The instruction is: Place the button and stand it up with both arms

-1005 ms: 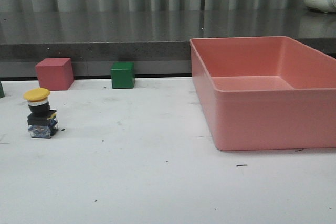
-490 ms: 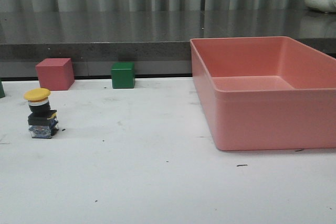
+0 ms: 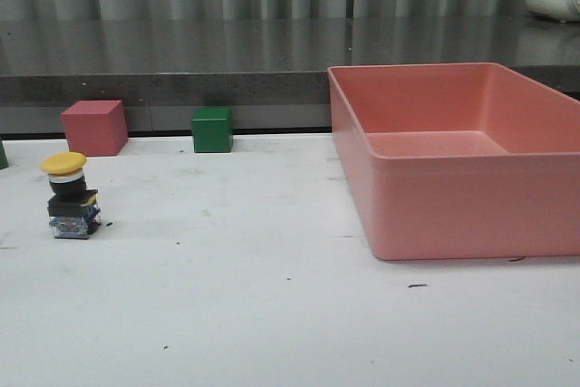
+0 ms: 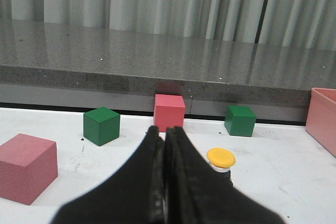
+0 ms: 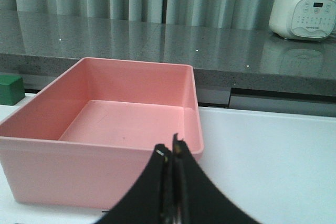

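Observation:
The button (image 3: 71, 197) stands upright on the white table at the left, yellow cap on top, black-blue base below. In the left wrist view its yellow cap (image 4: 220, 158) shows just beyond and beside my left gripper (image 4: 165, 130), which is shut on nothing. My right gripper (image 5: 171, 148) is also shut and empty, hanging in front of the near wall of the pink bin (image 5: 105, 161). Neither arm appears in the front view.
A large pink bin (image 3: 453, 206) fills the table's right side. A pink cube (image 3: 93, 127) and a green cube (image 3: 212, 129) sit at the back edge. The left wrist view shows another green cube (image 4: 101, 125) and a pink block (image 4: 25, 166). A white appliance (image 5: 306, 6) stands on the grey counter.

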Robot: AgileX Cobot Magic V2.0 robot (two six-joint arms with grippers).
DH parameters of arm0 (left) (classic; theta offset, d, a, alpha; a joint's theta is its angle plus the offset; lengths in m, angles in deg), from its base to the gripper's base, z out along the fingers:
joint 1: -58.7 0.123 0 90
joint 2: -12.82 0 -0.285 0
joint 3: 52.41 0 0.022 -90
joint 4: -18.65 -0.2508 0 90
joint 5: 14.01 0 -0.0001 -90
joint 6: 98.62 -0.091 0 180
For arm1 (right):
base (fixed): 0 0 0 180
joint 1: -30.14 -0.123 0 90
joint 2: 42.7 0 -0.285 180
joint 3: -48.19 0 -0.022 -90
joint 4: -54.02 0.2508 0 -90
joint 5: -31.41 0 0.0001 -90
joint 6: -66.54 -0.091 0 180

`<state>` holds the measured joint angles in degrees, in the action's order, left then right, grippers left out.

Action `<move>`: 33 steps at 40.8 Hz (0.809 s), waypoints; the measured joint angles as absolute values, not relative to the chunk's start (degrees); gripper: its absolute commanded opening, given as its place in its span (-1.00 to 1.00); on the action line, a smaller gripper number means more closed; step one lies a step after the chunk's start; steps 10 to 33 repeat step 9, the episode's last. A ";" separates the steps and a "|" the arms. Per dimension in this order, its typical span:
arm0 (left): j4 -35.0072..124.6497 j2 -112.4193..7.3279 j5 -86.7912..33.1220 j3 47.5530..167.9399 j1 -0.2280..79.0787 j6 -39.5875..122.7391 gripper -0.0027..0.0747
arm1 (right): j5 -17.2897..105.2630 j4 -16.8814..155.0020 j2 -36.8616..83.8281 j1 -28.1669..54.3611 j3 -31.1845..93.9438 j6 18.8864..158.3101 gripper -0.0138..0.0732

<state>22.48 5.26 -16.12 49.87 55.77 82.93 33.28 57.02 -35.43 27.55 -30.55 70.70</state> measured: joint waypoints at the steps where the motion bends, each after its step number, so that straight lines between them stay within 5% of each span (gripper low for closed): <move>1: 22.48 5.26 -16.12 49.87 55.77 82.93 -0.98 | 33.26 57.02 -35.43 27.55 -30.55 70.70 -0.81; 33: 22.48 5.26 -16.12 49.87 55.77 82.93 -0.98 | 33.05 57.02 -35.43 27.55 -30.55 70.70 -0.81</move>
